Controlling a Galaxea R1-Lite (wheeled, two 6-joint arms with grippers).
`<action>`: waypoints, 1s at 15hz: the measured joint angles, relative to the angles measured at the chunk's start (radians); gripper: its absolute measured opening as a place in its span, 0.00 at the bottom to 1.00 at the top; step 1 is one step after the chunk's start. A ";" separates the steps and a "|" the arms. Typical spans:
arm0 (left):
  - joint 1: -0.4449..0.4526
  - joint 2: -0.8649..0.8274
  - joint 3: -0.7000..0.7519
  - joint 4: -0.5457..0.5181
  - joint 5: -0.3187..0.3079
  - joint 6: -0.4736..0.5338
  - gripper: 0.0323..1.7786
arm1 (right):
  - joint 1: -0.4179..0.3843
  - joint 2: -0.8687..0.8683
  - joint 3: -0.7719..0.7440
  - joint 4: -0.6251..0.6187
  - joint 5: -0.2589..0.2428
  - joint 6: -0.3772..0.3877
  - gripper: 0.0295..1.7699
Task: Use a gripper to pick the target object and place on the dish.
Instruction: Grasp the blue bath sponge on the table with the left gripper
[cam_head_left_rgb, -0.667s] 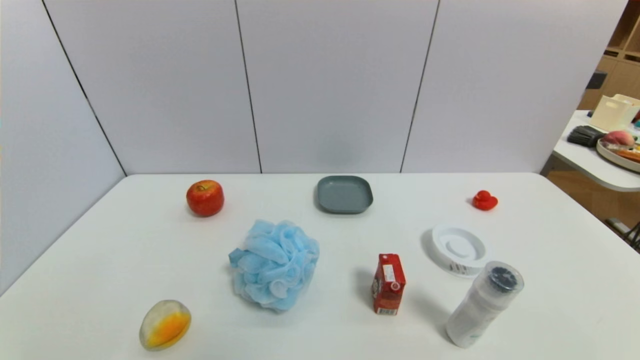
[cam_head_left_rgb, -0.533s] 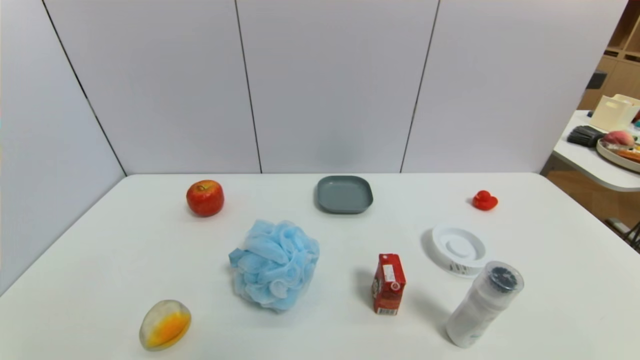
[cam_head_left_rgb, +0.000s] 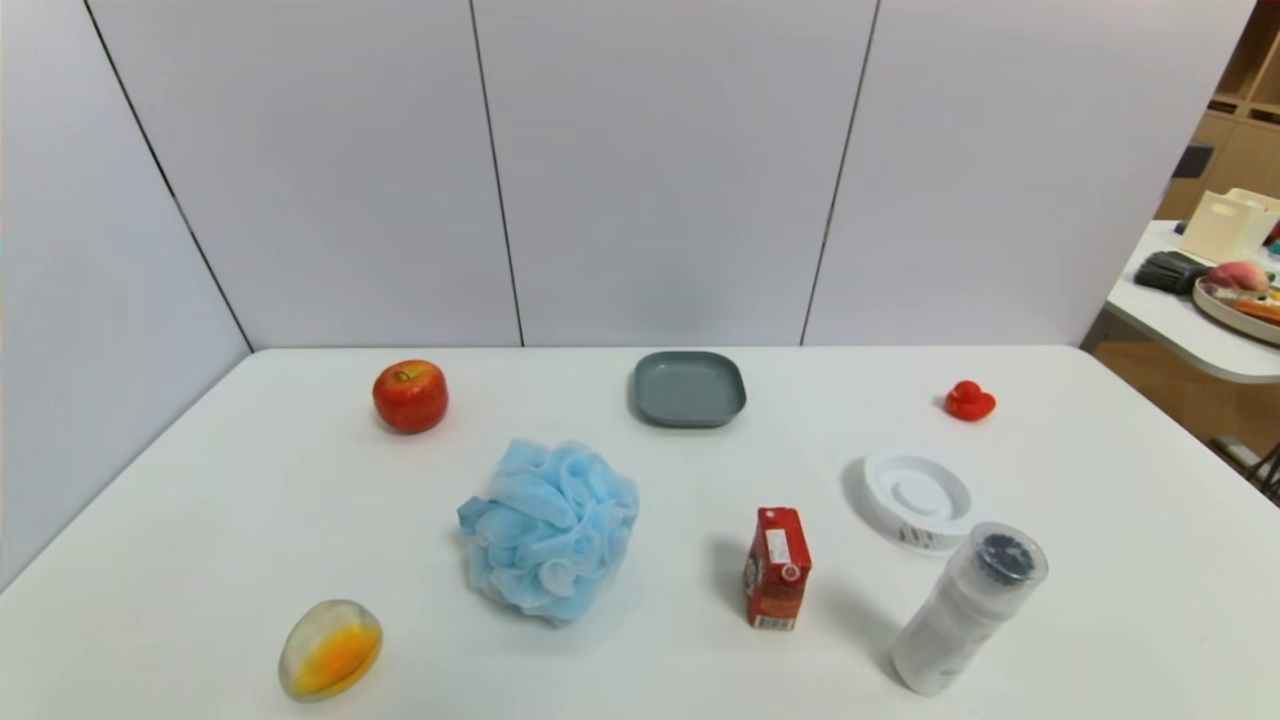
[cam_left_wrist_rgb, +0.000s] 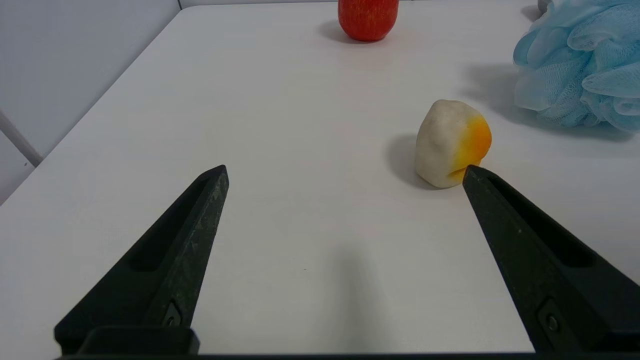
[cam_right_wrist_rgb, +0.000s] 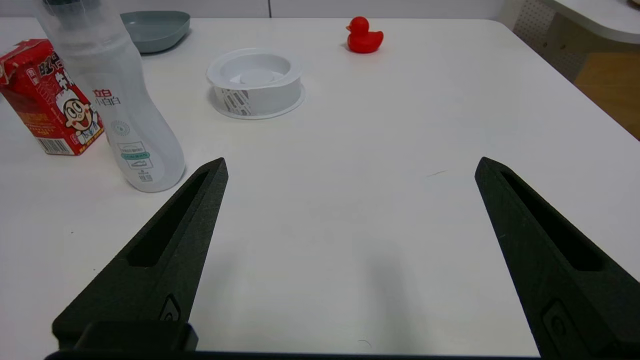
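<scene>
Left wrist view, nearest first: left gripper (cam_left_wrist_rgb: 345, 170), two pointed black fingers spread wide with nothing between them, level over the white table (cam_left_wrist_rgb: 280, 150). Just past the tips, toward the robot's right, a cream and orange egg-shaped lump (cam_left_wrist_rgb: 452, 144). Farther ahead and more to the right, the light blue bath pouf (cam_left_wrist_rgb: 580, 65), only partly in frame; well apart beyond, a red apple (cam_left_wrist_rgb: 368, 19). Right wrist view: right gripper (cam_right_wrist_rgb: 350, 165), likewise spread wide and holding nothing, facing a clear plastic bottle (cam_right_wrist_rgb: 107, 95), a red drink carton (cam_right_wrist_rgb: 47, 97), a white ringed disc (cam_right_wrist_rgb: 255, 82), a red rubber duck (cam_right_wrist_rgb: 364, 36), and far off the grey-blue dish (cam_right_wrist_rgb: 156, 30); no pouf visible here. Head view: no arm in sight; pouf (cam_head_left_rgb: 550, 530) resting on the table left of centre, roughly ball-shaped with no clear long axis, dish (cam_head_left_rgb: 689, 388) farther back and slightly right, empty, well apart from the pouf. Judged nearer to the left arm, lying ahead and inward of its jaws; pick not yet begun.
</scene>
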 joint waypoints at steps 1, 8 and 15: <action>0.000 0.000 0.000 0.000 0.000 0.000 0.95 | 0.000 0.000 0.000 0.000 0.000 0.000 0.97; 0.000 0.000 0.000 0.000 0.000 -0.001 0.95 | 0.000 0.000 0.000 0.000 0.000 0.000 0.97; 0.001 0.000 0.000 -0.001 0.000 -0.009 0.95 | 0.000 0.000 0.000 0.000 0.000 0.000 0.97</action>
